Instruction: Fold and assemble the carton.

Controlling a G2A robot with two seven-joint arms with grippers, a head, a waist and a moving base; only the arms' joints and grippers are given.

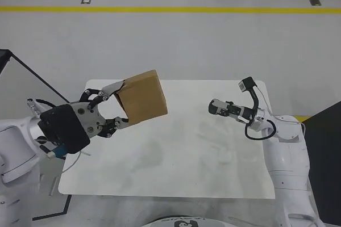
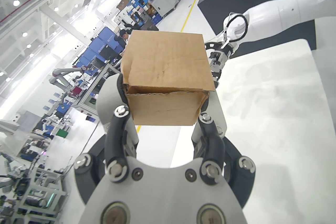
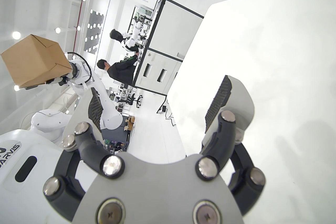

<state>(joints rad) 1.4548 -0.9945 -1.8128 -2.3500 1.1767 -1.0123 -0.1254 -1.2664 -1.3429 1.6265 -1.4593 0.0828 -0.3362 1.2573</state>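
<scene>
Carton [image 1: 143,95] clamped in left hand [image 1: 122,103].

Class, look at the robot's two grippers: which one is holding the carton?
The left gripper: it clamps the brown carton from two opposite sides. The right gripper is open, holds nothing and is well apart from the carton.

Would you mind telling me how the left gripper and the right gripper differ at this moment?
The left gripper is shut on the carton, with a finger on each side; the right gripper is open and holds nothing. The left gripper is at the far left corner of the table, while the right gripper is over its right side. Both face inward, toward each other.
</scene>
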